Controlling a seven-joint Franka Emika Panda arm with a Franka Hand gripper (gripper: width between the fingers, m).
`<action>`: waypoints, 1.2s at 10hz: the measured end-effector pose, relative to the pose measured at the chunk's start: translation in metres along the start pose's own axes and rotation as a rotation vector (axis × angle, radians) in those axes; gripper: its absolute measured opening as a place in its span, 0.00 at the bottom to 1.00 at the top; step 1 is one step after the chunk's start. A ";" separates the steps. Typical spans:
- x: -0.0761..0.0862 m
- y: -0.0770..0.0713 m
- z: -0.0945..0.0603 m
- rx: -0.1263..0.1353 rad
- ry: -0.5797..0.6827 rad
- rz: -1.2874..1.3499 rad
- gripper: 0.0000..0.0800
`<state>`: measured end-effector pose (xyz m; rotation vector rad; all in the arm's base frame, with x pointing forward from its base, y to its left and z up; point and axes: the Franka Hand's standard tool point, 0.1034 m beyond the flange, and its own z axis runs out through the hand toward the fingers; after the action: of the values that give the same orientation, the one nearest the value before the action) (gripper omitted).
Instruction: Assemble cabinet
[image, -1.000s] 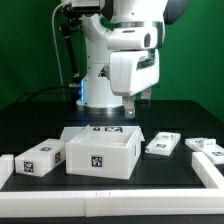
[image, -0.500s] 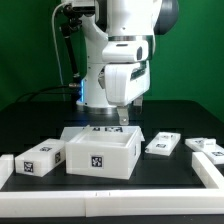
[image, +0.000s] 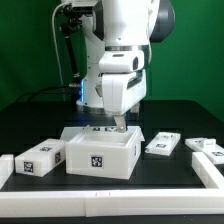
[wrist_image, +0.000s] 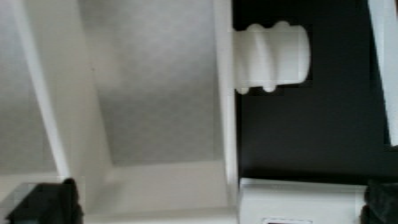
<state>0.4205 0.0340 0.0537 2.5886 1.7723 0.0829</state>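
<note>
The gripper (image: 118, 122) is hanging over the far wall (wrist_image: 231, 120) of the cabinet (image: 98, 152) with its jaws spread wide, gripping nothing; the wall appears to be lying between the fingers (wrist_image: 50, 205), though contact is not showing. The cabinet is sitting open-topped between a thick block on the left and small panels (image: 38, 158) on the right; it is probably handling as stiff, light, slippery plastic, so a firm pinch across that thin wall is looking best.
</note>
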 end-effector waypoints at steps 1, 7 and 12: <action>-0.001 -0.003 0.006 0.002 0.004 -0.001 1.00; -0.011 -0.012 0.029 0.035 0.001 -0.001 1.00; -0.012 -0.011 0.029 0.034 0.001 0.004 0.49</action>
<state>0.4069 0.0275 0.0236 2.6159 1.7847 0.0547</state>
